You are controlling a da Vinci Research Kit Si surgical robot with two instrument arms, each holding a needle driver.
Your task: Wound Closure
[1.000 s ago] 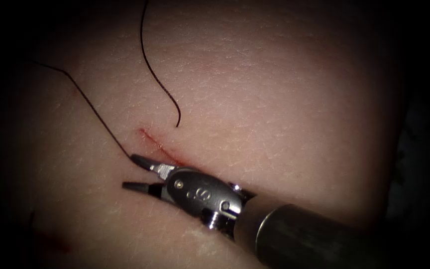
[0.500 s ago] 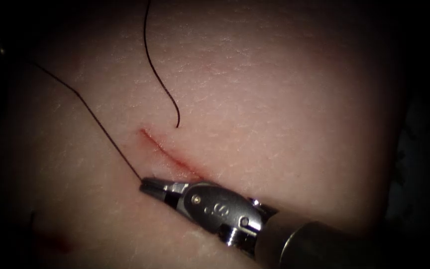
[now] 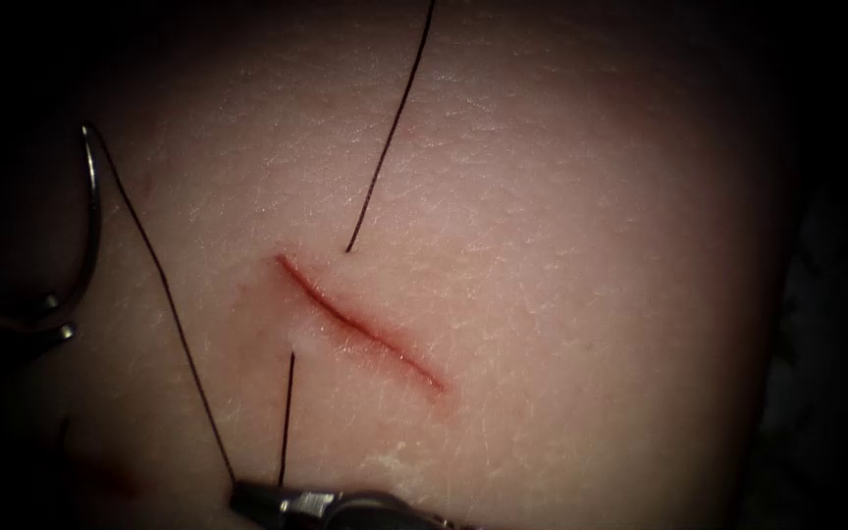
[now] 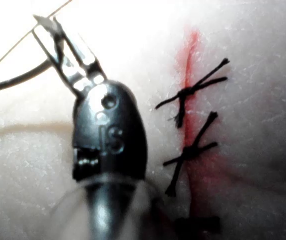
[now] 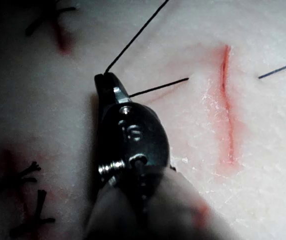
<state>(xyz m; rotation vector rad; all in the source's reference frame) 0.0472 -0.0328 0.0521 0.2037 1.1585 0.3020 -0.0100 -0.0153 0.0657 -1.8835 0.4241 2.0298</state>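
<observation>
A: Right tool [image 3: 247, 499]?
B: Fingers clamped on the thread [image 3: 287, 417], left of the cut [image 3: 360, 322].
A: Left tool [image 4: 50, 30]?
B: Fingers clamped on the needle [image 3: 93, 211] near its end, clear of the tissue [image 3: 561, 255].

Lots cut off at the edges here

In the endoscope view the right tool [image 3: 247, 499] is mostly off the bottom edge, just the jaw tips poke in, and the left tool [image 3: 46, 314] sits in the dark at the left edge, so its jaws are hard to make out. The thread [image 3: 390, 128] runs off the top edge. The left wrist view has the needle [image 4: 13, 82] cut off at the edge, with the lowest knot [image 4: 197, 224] a dark blur.
</observation>
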